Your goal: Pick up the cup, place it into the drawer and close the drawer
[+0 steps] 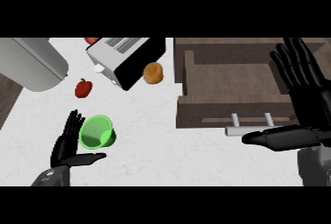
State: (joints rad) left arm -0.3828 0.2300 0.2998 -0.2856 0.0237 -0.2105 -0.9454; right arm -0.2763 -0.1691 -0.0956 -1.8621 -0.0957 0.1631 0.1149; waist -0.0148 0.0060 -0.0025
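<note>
**Cup beside left hand, drawer open**

Nearest, the left hand (66, 142) stands flat-fingered, holding nothing, against the green cup (97, 132) on the white worktop (155, 148). The right hand (304, 94), fingers spread straight, overlaps the open wooden drawer (233, 85)'s right edge. Farther back sit a red pepper (82, 88), potato (153, 73) and toaster (123, 57).

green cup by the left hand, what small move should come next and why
Probably curl the left hand round the green cup. The hand is open with straight fingers right beside the cup, which sits on the counter ungrasped. The drawer already stands open to the right, with the open right hand over its right side, so grasping seems the only step missing before lifting.
</note>
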